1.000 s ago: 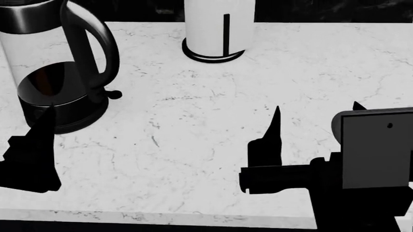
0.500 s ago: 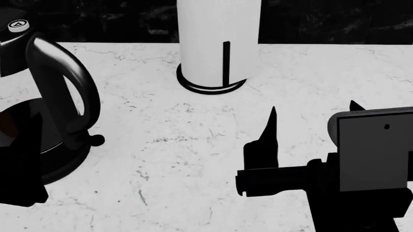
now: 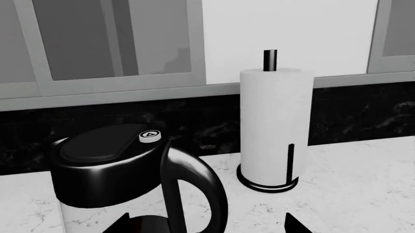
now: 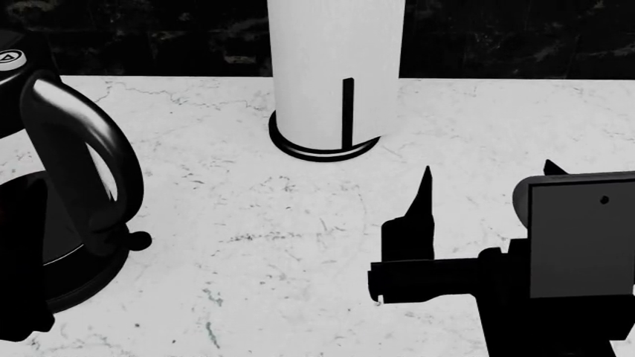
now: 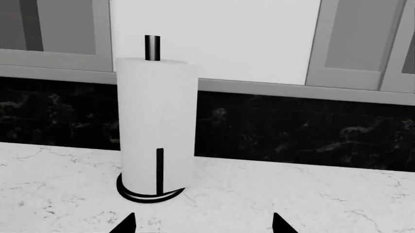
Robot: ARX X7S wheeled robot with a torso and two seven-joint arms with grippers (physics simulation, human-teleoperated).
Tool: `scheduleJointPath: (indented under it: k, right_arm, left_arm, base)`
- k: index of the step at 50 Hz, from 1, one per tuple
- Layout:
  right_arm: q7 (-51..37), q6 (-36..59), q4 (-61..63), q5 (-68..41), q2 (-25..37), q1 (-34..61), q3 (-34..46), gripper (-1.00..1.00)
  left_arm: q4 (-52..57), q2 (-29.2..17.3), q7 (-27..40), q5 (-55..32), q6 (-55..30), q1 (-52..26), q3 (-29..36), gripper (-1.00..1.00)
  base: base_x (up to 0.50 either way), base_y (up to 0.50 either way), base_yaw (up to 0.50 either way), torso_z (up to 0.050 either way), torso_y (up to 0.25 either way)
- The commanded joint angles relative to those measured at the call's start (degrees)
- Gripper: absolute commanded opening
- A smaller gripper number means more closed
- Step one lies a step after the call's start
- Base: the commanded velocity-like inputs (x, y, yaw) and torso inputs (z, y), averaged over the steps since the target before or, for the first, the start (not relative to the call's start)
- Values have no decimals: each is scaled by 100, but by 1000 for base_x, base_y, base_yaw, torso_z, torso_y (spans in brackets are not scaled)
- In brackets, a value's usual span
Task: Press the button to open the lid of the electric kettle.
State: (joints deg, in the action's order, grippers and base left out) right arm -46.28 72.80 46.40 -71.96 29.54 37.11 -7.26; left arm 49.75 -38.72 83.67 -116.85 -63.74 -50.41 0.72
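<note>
Button (image 3: 150,136): small silver disc, triangle mark, set in glossy black lid (image 3: 97,150) above handle; likely stiff, wants a firm fingertip press. Electric kettle (image 4: 59,201) at bench's left edge; glass looks fragile. Left gripper (image 3: 207,224) and right gripper (image 4: 486,182): fingers spread, empty. White marble bench (image 4: 297,238), dark backsplash, cabinets behind.

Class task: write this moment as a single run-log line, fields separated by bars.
button unpressed | lid closed | left pincer open, short of electric kettle | right pincer open, idle over counter
</note>
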Motion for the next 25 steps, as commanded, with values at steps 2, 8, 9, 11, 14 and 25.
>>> scheduleJointPath:
  k: [2,8,9,11,14,25]
  right_arm:
    - [241,-101,53,258,-78,-171,-122,100]
    - [277,-176,50,315,-91,-286,-82,100]
    - [251,-164,50,279,-91,-261,-89,100]
    - [221,-160,55,240,-95,-246,-91,100]
    - [226,-178,53,267,-93,-298,-64,100]
    - [247,-234,35,326,-106,-346,64,100]
  left_arm:
    - [335,-831,601,-748,1017,-1264,813,100]
    - [18,-1471,593,-1242,1700,-3299,2168,100]
    - [-101,-1500,600,-1365,1708,-3678,2364,100]
    - [-280,-1503,598,-1577,1779,-4300,2716,100]
    - [-412,-1464,589,-1718,1899,-4966,3130,100]
    - [-2689,-1037,-922,-1545,-25,-6056,3908,100]
  base:
    - [0,0,0,0,0]
    - [0,0,0,0,2]
    - [0,0,0,0,0]
    - [0,0,0,0,0]
    - [0,0,0,0,0]
    - [0,0,0,0,0]
